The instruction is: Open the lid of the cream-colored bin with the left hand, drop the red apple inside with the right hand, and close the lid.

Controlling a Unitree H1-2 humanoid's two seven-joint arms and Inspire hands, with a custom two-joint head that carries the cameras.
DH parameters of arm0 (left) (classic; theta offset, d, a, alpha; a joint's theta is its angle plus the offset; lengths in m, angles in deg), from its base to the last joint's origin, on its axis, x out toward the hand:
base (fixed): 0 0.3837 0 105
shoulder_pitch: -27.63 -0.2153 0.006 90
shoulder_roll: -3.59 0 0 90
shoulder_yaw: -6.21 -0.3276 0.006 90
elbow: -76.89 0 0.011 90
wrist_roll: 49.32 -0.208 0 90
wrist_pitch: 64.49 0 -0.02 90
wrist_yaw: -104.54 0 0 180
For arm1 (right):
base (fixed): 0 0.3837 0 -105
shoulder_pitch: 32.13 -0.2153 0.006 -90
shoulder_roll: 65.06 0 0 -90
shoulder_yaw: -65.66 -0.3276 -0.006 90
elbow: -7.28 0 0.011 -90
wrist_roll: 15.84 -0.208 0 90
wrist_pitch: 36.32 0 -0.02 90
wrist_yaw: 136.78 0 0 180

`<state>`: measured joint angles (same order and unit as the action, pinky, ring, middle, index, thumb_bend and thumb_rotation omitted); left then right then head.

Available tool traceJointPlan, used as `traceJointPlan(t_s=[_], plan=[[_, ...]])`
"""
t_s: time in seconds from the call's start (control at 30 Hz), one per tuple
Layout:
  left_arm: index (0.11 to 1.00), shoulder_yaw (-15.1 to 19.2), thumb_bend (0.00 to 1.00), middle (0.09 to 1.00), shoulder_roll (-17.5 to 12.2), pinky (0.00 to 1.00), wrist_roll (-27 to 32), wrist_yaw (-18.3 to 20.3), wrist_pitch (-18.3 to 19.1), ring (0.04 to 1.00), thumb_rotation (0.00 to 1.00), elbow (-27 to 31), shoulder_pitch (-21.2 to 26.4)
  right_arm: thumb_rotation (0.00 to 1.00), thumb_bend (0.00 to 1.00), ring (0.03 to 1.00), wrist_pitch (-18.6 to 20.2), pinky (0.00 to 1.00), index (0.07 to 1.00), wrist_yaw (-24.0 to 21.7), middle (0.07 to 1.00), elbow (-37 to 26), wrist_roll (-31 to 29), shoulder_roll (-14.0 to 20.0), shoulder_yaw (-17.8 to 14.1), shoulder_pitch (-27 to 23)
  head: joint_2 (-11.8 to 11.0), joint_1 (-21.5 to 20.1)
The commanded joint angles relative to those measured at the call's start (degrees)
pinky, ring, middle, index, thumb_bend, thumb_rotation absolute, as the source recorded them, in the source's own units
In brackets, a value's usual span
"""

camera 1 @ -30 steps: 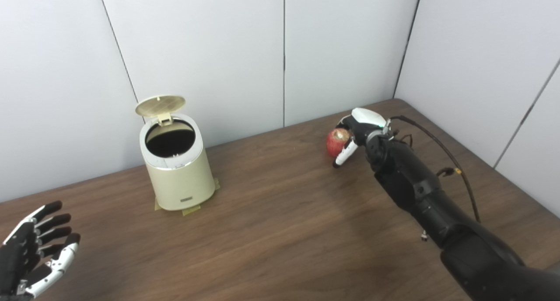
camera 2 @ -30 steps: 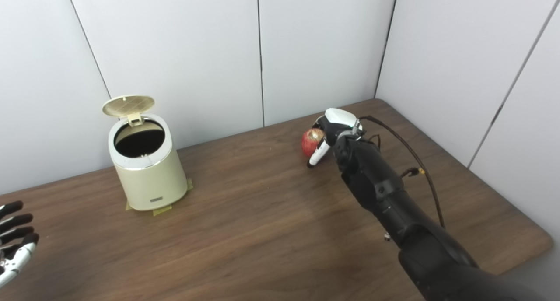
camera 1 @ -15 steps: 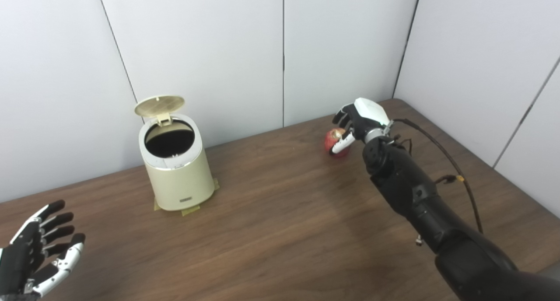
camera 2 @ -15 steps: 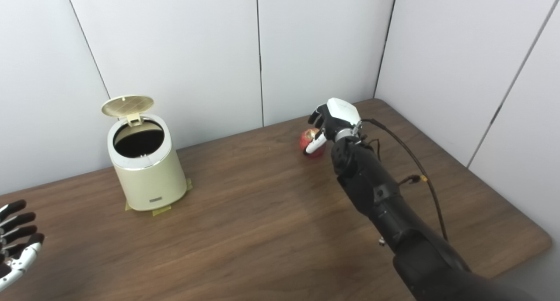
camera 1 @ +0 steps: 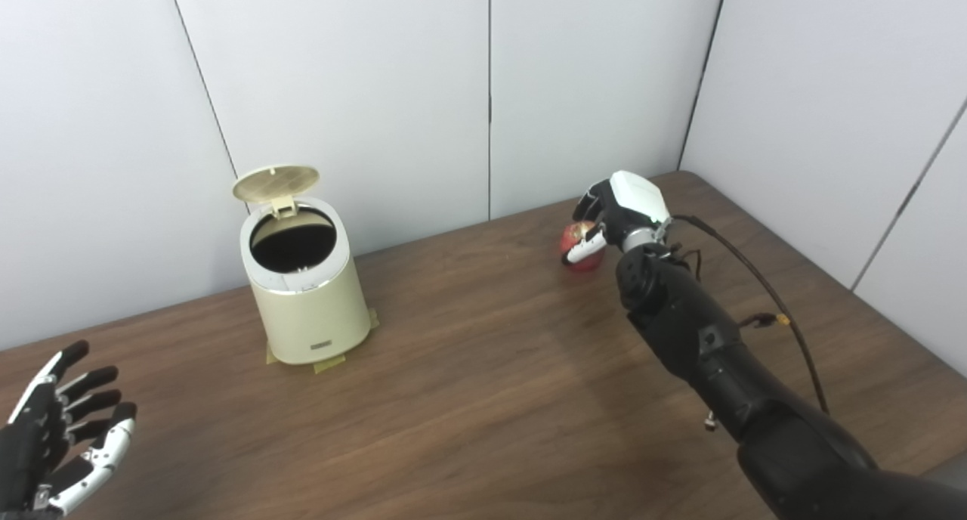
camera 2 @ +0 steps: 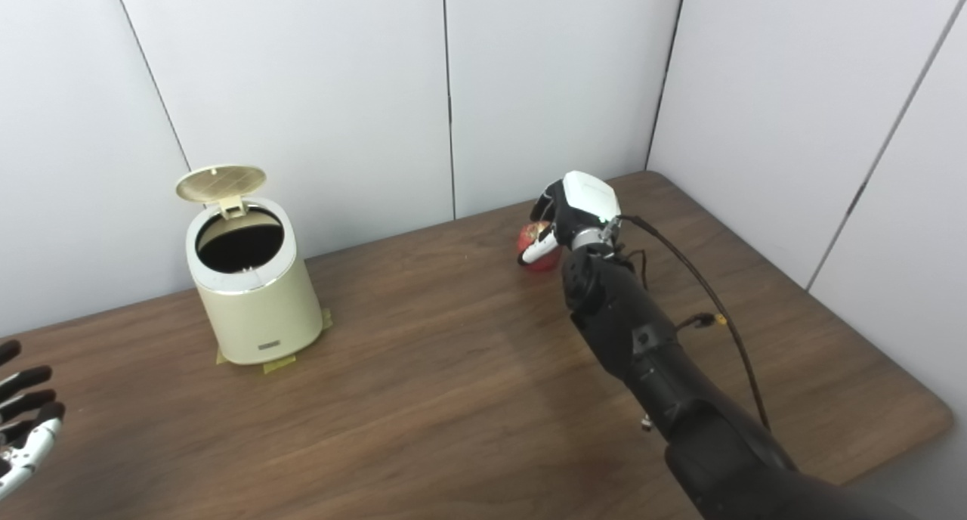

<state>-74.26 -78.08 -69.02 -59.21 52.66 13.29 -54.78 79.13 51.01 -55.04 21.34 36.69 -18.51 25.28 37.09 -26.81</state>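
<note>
My wooden table [camera 1: 483,399] carries two things: the cream-colored bin [camera 1: 310,308], standing upright on tape patches [camera 1: 330,364] toward my left with its lid [camera 1: 276,182] raised, and the red apple [camera 1: 580,249], resting well apart toward the far right.

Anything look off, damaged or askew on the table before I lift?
Two small oddities: the red apple under the right hand shows a pale, brownish patch on top, possibly a blemish. The cream-colored bin stands on yellowish tape pieces. Its lid is up; nothing spilled.
</note>
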Motion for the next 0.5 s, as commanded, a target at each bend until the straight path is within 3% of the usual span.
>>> traceJointPlan(t_s=[0.0, 0.17, 0.47], plan=[[0.942, 0.24, 0.25, 0.819, -0.19, 0.71, 0.26, -0.65, -0.27, 0.776, 0.0, 1.93, 2.39, 0.12, 0.52, 0.508, -0.42, 0.47, 0.489, 1.64, 0.559, -1.0, 0.31, 1.28, -0.24, -2.73, 0.0, -0.06], [0.922, 0.13, 0.25, 0.803, -0.26, 0.66, 0.74, -0.94, -0.25, 0.746, 0.0, 1.95, 2.55, 0.12, 0.52, 0.519, -0.3, 0.48, 0.49, 2.08, 0.571, -0.91, 0.44, 1.21, -0.05, -2.68, 0.04, -0.13], [0.929, -0.4, 0.24, 0.827, -0.17, 0.7, 0.64, -1.18, -0.25, 0.776, 0.0, 1.67, 2.49, 0.13, 0.52, 0.514, 0.25, 0.46, 0.49, 3.01, 0.567, -1.26, 1.11, 1.26, 0.73, -2.35, 0.07, -0.12]])
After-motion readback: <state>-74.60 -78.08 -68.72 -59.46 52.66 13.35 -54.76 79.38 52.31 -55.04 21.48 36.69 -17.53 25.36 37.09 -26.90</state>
